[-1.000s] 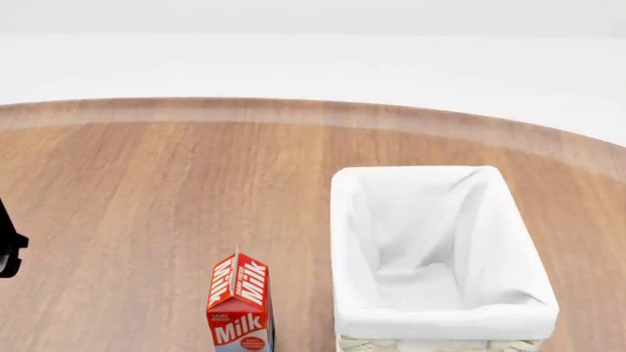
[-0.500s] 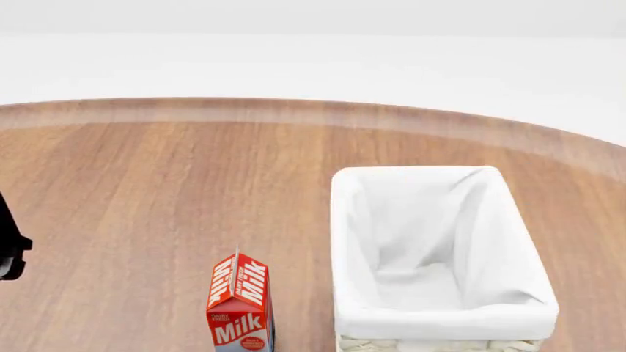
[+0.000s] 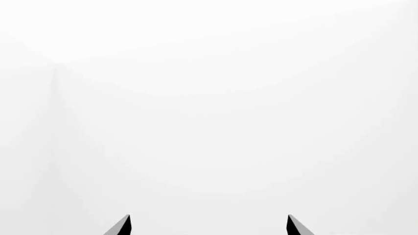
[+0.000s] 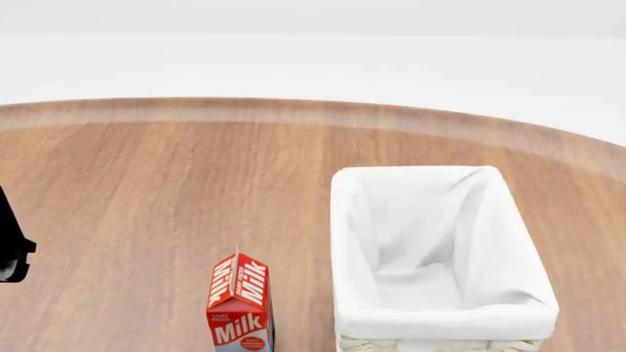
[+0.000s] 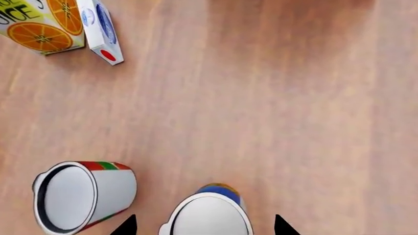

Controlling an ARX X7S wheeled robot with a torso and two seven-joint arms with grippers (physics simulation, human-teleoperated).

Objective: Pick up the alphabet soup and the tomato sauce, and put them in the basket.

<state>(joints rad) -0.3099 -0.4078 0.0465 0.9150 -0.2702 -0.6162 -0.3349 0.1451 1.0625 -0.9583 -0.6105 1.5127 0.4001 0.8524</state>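
Alphabet soup (image 5: 207, 215) stands on the wooden table (image 5: 274, 107) between the right gripper's (image 5: 203, 226) spread fingertips, tomato sauce (image 5: 81, 195) just beside it; apparently untouched. The left gripper (image 3: 207, 226) gapes, empty.

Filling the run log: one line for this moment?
right gripper: open above alphabet soup | tomato sauce: beside it | basket: empty | left gripper: open, holding nothing

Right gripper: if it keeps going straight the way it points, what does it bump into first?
Probably the alphabet soup, sitting between the right gripper fingertips. The tomato sauce stands off to one side.
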